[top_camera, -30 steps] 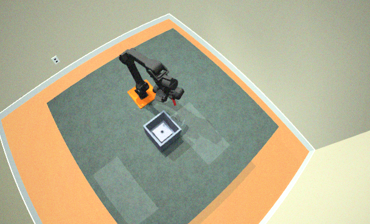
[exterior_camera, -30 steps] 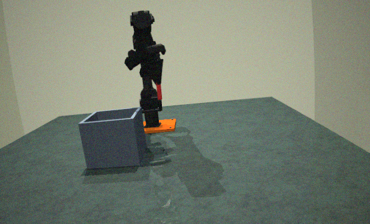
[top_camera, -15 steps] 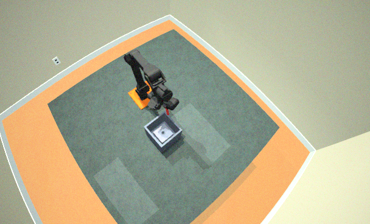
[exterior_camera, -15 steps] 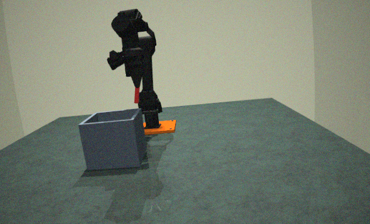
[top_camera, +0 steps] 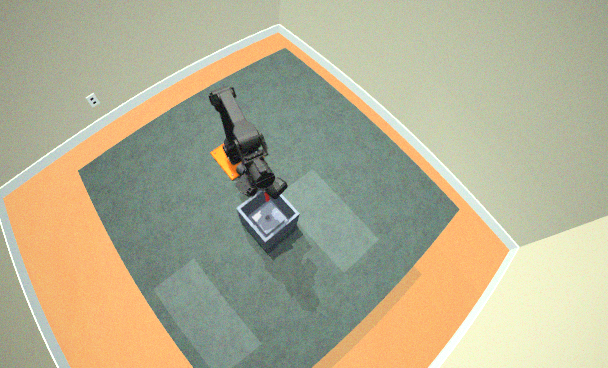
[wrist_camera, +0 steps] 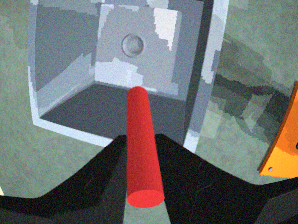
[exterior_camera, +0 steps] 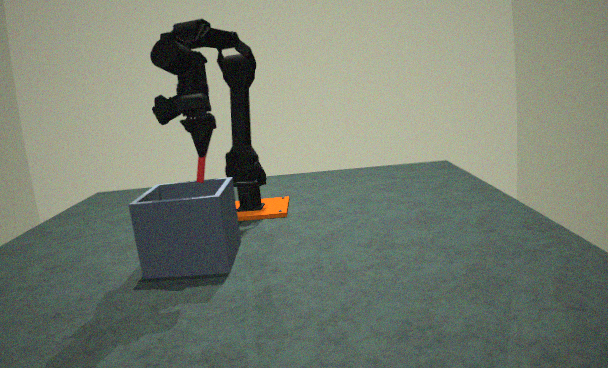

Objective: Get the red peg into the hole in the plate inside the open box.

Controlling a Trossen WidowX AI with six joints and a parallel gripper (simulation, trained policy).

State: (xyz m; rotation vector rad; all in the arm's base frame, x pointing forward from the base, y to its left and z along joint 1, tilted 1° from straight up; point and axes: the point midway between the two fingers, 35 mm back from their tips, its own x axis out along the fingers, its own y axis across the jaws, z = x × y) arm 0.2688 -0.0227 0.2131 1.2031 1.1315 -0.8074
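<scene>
The red peg (top_camera: 267, 197) (exterior_camera: 201, 170) (wrist_camera: 145, 172) is held nearly upright, pointing down. My gripper (exterior_camera: 202, 155) (wrist_camera: 143, 137) is shut on it. The blue-grey open box (top_camera: 282, 235) (exterior_camera: 182, 240) (wrist_camera: 55, 65) stands below. In the exterior view the peg's lower end meets the line of the far rim; I cannot tell whether it is above or behind it. The pale plate (top_camera: 278, 215) (wrist_camera: 112, 30) lies at the box's bottom, with a round hole (top_camera: 269, 217) (wrist_camera: 133, 45). In the wrist view the peg's tip appears short of the plate's near edge, off the hole.
The arm's orange base plate (top_camera: 222, 160) (exterior_camera: 272, 207) (wrist_camera: 285, 162) lies behind the box. The box's high walls surround the plate. The arm's shadow falls on the green-grey table top (top_camera: 377, 190) (exterior_camera: 402, 260) beside the box.
</scene>
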